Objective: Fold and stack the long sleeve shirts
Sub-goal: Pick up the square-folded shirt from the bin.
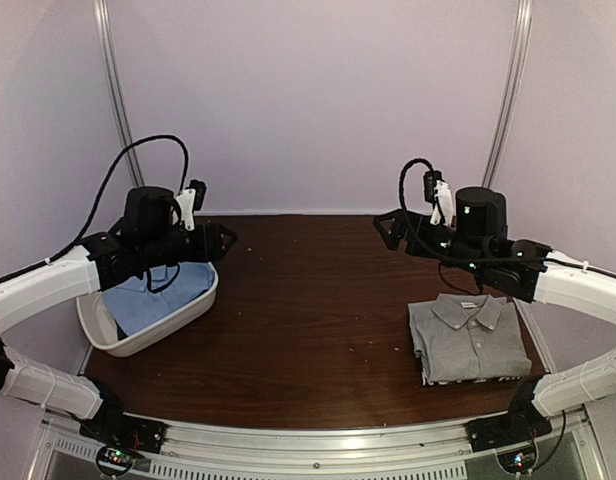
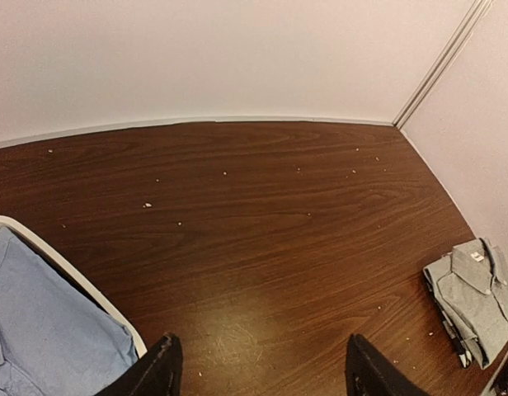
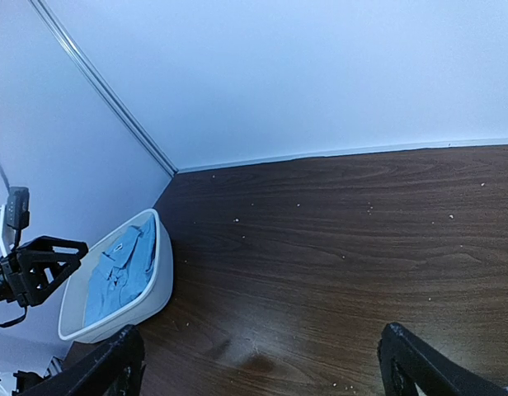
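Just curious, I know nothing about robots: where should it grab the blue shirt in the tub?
Probably from above: the white tub's walls block side approaches. The open left end effector could pinch a loose fold near the middle of the blue shirt.

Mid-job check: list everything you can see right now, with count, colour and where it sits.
light blue collared cloth shirt: 1, light blue, inside the tub.
oval white plastic tub: 1, white, table's left side.
folded grey collared shirt: 1, grey, table's near right.
dark brown wood-grain table: 1, brown, beneath everything.
small pale crumbs: many, whitish, scattered on the table.
left claw: 1, black, open and empty, raised by the tub's edge.
right claw: 1, black, open and empty, raised behind the grey shirt.
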### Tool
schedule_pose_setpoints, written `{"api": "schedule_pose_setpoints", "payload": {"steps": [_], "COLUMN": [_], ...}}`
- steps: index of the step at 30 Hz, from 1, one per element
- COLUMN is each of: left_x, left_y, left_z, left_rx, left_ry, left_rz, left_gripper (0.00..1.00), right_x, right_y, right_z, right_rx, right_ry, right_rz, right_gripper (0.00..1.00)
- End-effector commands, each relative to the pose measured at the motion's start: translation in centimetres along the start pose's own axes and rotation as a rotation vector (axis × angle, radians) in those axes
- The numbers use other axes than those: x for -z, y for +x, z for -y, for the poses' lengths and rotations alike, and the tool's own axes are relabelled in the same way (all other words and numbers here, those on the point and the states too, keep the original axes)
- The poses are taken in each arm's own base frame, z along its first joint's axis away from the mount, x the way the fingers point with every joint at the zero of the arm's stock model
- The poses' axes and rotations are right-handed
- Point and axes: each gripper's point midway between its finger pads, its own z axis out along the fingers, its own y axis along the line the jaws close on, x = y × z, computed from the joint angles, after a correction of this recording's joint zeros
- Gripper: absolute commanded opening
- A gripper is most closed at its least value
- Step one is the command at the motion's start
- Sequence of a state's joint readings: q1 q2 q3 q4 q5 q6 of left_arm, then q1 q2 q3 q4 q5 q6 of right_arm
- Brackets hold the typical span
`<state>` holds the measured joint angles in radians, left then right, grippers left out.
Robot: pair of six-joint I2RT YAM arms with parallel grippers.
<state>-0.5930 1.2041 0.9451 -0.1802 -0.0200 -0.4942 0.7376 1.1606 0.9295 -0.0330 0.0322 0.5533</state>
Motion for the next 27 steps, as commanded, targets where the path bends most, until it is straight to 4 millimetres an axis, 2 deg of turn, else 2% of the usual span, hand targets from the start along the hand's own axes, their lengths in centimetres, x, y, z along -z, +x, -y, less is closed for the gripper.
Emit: {"api": "schedule_pose_setpoints", "payload": {"steps": [1, 8, 13, 15, 18, 21, 27], "left_x": [1.3, 2.2, 2.7, 3.0, 3.5, 3.6, 1.8], "left_y": [-3.0, -2.4, -1.7, -1.4, -0.3, 1.4, 3.7], "left_z": [0.0, -2.0, -5.2, -7.6, -13.3, -17.7, -23.2], "left_rx": [-0.009, 0.001, 0.041, 0.086, 0.209, 0.293, 0.335], "left_ry": [-0.026, -0.126, -0.258, -0.343, -0.496, -0.590, -0.700], "left_rz": [0.104, 0.104, 0.084, 0.070, 0.013, -0.051, -0.156], "left_gripper": [0.72, 0.77, 0.80, 0.81, 0.81, 0.81, 0.81], "right_x": [0.3, 0.1, 0.1, 0.1, 0.0, 0.1, 0.3], "right_y": [-1.3, -1.1, -1.1, -1.1, -0.9, -0.9, -0.7], "right_z": [-0.3, -0.2, -0.3, -0.3, -0.4, -0.5, -0.5], "right_rx": [-0.023, -0.017, -0.013, -0.009, -0.003, 0.002, 0.004], "right_ry": [0.007, 0.012, 0.008, 0.007, 0.003, -0.001, -0.009], "right_rz": [0.043, 0.032, 0.032, 0.030, 0.021, 0.017, 0.009], "right_gripper": [1.00, 1.00, 1.00, 1.00, 1.00, 1.00, 1.00]}}
